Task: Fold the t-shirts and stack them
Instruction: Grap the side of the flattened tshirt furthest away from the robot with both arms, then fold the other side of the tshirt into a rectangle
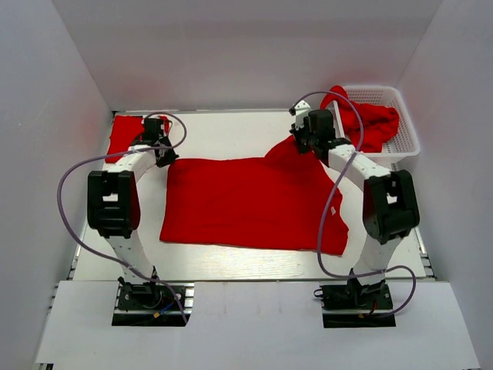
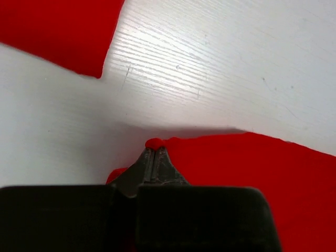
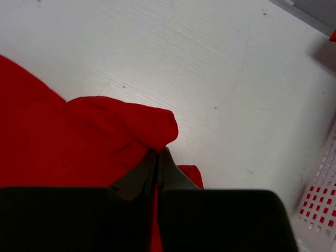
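Upper left of the top view: a flat red t-shirt (image 1: 123, 137). Centre: the spread t-shirt (image 1: 246, 202), its upper-left corner pinched in the closed left gripper (image 2: 156, 149), its upper-right corner bunched in the closed right gripper (image 3: 158, 153). Upper right: a white mesh basket (image 1: 408, 146) holding a crumpled t-shirt (image 1: 373, 123).

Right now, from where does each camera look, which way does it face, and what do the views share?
Top external: above and behind the arms, looking down on the table; both whole arms show.
Left wrist: on the left arm, looking down past the left gripper, shut on the spread t-shirt.
Right wrist: on the right arm, looking down past the right gripper, shut on that t-shirt's bunched cloth.
Shared: top and right wrist both show the basket.
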### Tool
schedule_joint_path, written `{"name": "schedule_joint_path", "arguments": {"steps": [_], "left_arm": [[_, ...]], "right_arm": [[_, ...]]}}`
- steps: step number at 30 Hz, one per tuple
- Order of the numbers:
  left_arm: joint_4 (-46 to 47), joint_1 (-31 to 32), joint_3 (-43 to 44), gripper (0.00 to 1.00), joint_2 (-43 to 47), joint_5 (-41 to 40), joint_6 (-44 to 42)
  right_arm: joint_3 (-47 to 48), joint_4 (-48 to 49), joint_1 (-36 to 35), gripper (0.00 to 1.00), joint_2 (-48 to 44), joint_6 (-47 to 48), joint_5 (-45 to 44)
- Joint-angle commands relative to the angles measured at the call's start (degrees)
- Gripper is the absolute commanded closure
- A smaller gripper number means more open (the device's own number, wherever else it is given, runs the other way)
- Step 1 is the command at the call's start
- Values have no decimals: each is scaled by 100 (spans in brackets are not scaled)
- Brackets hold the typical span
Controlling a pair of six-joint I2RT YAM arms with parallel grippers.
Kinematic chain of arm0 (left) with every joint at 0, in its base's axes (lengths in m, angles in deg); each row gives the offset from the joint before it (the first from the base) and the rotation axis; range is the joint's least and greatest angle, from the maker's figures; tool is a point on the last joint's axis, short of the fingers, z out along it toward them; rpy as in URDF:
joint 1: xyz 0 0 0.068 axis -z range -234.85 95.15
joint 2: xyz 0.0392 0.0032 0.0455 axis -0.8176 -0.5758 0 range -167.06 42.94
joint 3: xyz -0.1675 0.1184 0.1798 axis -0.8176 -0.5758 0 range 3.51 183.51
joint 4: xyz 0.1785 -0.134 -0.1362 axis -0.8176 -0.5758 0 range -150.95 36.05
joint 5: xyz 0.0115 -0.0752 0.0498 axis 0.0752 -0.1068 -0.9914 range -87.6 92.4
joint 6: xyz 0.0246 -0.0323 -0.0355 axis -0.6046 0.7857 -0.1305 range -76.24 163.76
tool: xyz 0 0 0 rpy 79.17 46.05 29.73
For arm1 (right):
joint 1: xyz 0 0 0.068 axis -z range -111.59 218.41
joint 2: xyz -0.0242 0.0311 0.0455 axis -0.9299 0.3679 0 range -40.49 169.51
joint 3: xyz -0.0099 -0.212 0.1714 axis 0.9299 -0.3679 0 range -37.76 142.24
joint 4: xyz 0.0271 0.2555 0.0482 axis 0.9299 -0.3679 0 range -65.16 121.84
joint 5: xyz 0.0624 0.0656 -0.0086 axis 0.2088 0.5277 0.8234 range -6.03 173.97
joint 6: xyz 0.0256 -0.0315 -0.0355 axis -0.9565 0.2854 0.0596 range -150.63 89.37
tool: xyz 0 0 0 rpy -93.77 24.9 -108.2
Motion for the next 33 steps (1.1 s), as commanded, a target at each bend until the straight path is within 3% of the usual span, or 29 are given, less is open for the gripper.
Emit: {"name": "schedule_joint_path", "arguments": {"steps": [1, 8, 19, 32, 33], "left_arm": [[268, 28, -525, 100, 733, 41, 0], [383, 28, -1308, 100, 1419, -64, 176], [261, -42, -1951, 100, 2008, -389, 466], [-249, -42, -2022, 100, 2062, -759, 676], [-320, -42, -2074, 100, 2062, -759, 764]], "right_arm": [[-536, 295, -99, 100, -687, -60, -4], [-1609, 198, -274, 100, -1699, -447, -487], [-2831, -812, -591, 100, -3378, -922, -874], [-3491, -1920, -995, 100, -4170, -1704, -312], [-3543, -2007, -1030, 94, -4179, -1826, -94]]}}
